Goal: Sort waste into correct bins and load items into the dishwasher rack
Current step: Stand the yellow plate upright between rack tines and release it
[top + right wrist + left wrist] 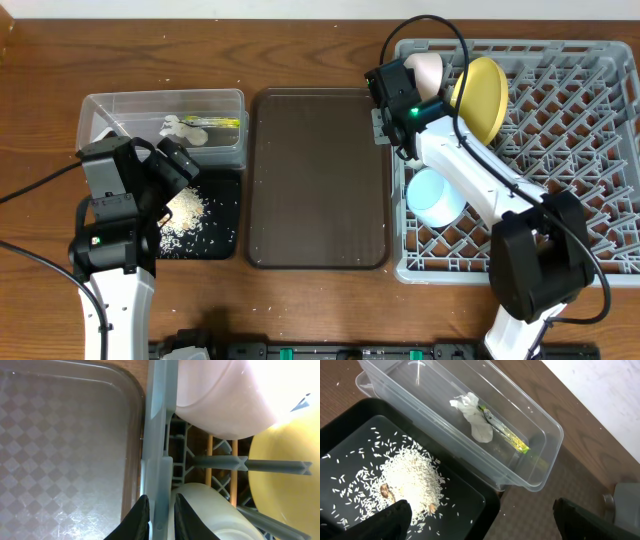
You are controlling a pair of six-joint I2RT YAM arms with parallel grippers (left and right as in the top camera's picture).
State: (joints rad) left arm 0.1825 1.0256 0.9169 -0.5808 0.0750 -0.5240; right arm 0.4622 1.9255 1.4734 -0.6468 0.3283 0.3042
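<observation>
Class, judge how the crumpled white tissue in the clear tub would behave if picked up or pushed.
The tissue looks thin and crumpled, so probably light and floppy, squashing under a pinch. Pushed, it would likely slide and nudge the wrapper beside it rather than roll.

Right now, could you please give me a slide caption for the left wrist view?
Open left gripper over rice in the black tray, beside the clear tub holding tissue and wrapper.

Robotics lab bench, wooden table [300, 40], cabled robot arm [480, 175], dishwasher rack [590, 200], mock kitchen clean-up
</observation>
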